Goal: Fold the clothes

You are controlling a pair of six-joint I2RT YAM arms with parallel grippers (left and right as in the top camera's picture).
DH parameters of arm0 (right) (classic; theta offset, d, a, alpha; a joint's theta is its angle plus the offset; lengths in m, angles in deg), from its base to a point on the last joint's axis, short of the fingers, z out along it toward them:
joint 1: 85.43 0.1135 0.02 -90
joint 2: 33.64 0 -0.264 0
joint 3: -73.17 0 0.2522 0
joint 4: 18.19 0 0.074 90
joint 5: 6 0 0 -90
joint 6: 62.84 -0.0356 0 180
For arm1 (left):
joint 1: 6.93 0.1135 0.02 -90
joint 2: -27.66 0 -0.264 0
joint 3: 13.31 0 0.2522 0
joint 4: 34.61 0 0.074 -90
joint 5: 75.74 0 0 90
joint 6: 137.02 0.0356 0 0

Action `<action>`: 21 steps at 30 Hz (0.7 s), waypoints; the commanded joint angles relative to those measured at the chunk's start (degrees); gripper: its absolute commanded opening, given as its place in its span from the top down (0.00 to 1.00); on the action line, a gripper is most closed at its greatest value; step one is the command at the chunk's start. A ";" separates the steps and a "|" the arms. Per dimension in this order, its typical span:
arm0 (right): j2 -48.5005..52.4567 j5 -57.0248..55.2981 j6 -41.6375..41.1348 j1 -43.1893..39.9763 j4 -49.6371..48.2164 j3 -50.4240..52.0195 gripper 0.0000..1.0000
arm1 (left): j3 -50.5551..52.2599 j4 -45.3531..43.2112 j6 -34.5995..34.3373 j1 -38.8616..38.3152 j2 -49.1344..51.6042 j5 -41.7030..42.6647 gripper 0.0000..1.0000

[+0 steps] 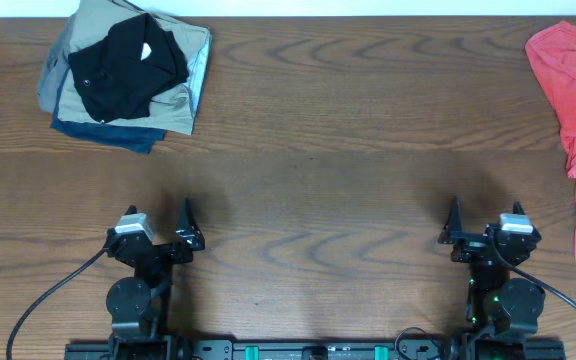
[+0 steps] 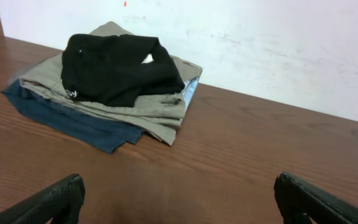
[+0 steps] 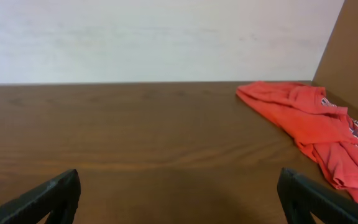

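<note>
The clothes, a coral-red T-shirt [image 1: 571, 92], lie crumpled at the table's far right and run down along its right edge. In the right wrist view the T-shirt [image 3: 307, 121] lies ahead to the right, with a bit of navy lettering at the frame edge. My right gripper [image 1: 485, 212] [image 3: 179, 191] stands open near the front edge, well short of the shirt, with nothing between its fingers. My left gripper [image 1: 158, 214] [image 2: 179, 194] is also open and empty over bare wood at the front left.
A stack of folded garments [image 1: 128, 75] [image 2: 117, 87] sits at the back left: black on top, then khaki, light blue and navy. The wooden table [image 1: 318, 150] ends at a white wall behind. A brown panel [image 3: 353, 43] stands at the right.
</note>
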 commanded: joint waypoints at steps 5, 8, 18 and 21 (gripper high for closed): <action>-0.13 26.93 -28.87 -0.44 -0.33 0.42 0.01 | 1.57 1.09 0.57 0.20 0.07 -0.92 0.02; -0.13 34.21 -38.18 -0.44 -1.66 0.42 0.01 | 1.57 1.09 0.55 0.20 0.07 -0.92 0.02; 0.35 31.56 -40.89 -0.44 -2.16 0.39 0.01 | 1.57 1.09 0.57 0.20 0.07 -0.92 0.02; 0.42 30.25 -39.74 -0.44 -6.97 0.37 0.01 | 1.57 1.09 0.55 0.20 0.07 -0.92 0.02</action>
